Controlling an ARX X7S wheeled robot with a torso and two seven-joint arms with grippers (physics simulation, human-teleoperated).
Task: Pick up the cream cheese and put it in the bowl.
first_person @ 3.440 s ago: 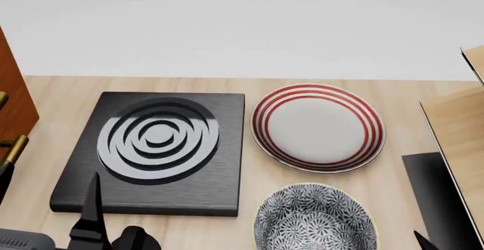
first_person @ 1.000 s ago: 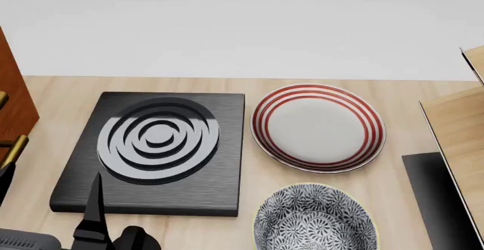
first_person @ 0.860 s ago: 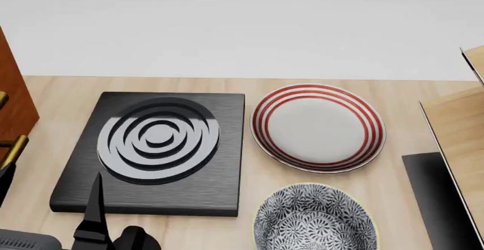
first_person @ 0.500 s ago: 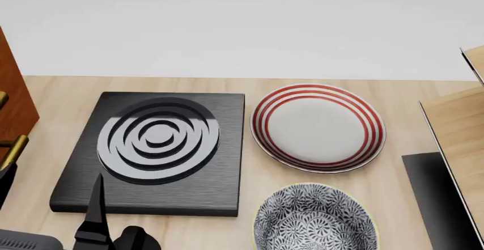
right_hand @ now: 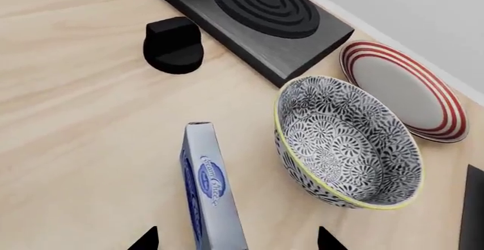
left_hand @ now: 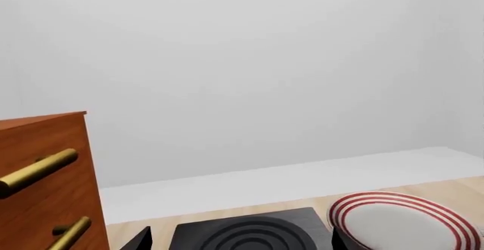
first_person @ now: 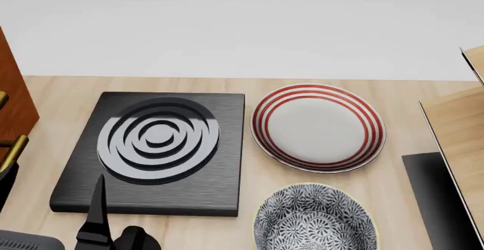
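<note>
The cream cheese [right_hand: 212,196] is a blue box with an oval logo, standing on a long edge on the wooden table. It shows only in the right wrist view. My right gripper [right_hand: 236,240] is open, with a fingertip on either side of the box and clear gaps to it. The patterned bowl [right_hand: 344,142] stands just beside the box; it also shows in the head view [first_person: 314,219]. My left gripper [left_hand: 238,243] is open and empty in front of the black burner block [left_hand: 250,236]. One of its fingers [first_person: 97,204] shows in the head view.
A white plate with red rings [first_person: 318,126] lies behind the bowl. The black burner block [first_person: 155,148] is left of it, with a black knob [right_hand: 174,45] near its front. A wooden cabinet with brass handles [left_hand: 45,170] stands at the left. A wooden rack [first_person: 457,131] is at the right.
The right gripper's tip, at the head view's lower right 3.4 s ago, has left that view. The left finger has shifted slightly to the right.
</note>
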